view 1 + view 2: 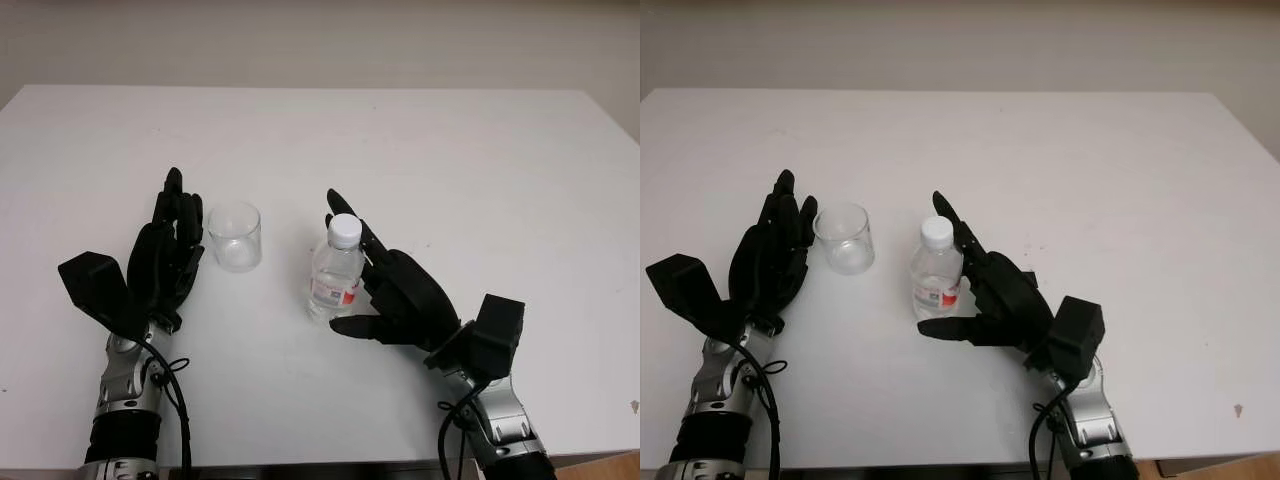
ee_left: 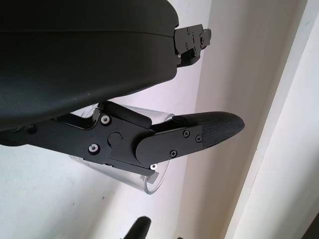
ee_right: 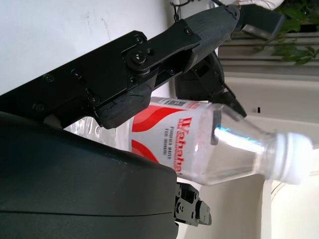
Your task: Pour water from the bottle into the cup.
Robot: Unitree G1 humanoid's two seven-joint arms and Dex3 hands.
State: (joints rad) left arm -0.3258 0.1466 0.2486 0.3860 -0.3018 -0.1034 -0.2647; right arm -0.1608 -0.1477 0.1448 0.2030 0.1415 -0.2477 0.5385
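White table (image 1: 480, 160): bottle (image 1: 335, 270) just beside right hand (image 1: 395, 290).

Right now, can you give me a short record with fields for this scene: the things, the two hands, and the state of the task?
bottle: upright on the white table, white cap still on, red label
cup: clear, empty, upright, beside the bottle on the left hand's side
right hand: open, fingers around the bottle, not closed on it
left hand: open, next to the cup, not holding it
task state: pouring not yet begun
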